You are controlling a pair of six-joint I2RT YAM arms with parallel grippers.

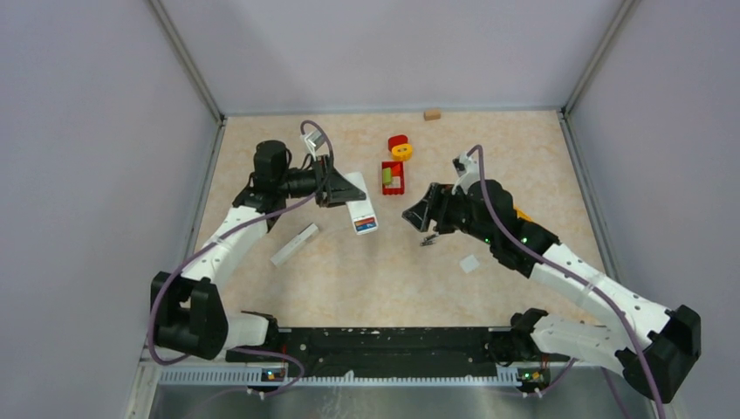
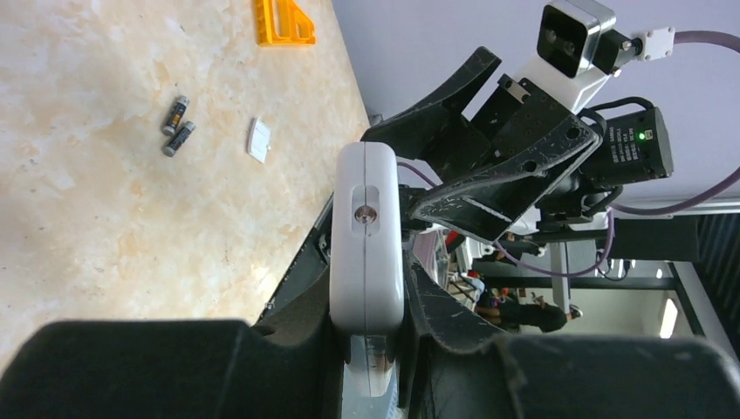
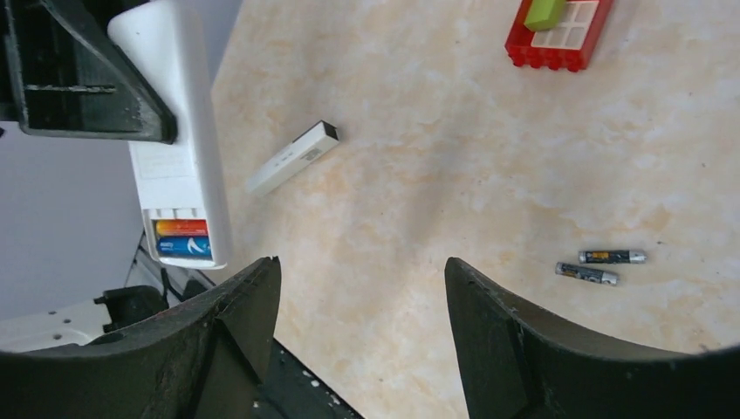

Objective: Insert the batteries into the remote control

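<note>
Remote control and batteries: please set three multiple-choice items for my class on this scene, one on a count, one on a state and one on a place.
1. How many cells show in the open compartment of the remote? A none; B two; C four.
2. The right claw is: A open and empty; B shut on a battery; C shut on the remote.
3. Where do the loose batteries lie? A on top of the remote; B on the table, beside each other; C between the right claw's fingers.

Answers:
1. B: the right wrist view shows one orange-red cell and one blue cell in the compartment.
2. A: its fingers stand wide apart with only table between them.
3. B: both rest on the bare surface, clear of the fingers.
</note>
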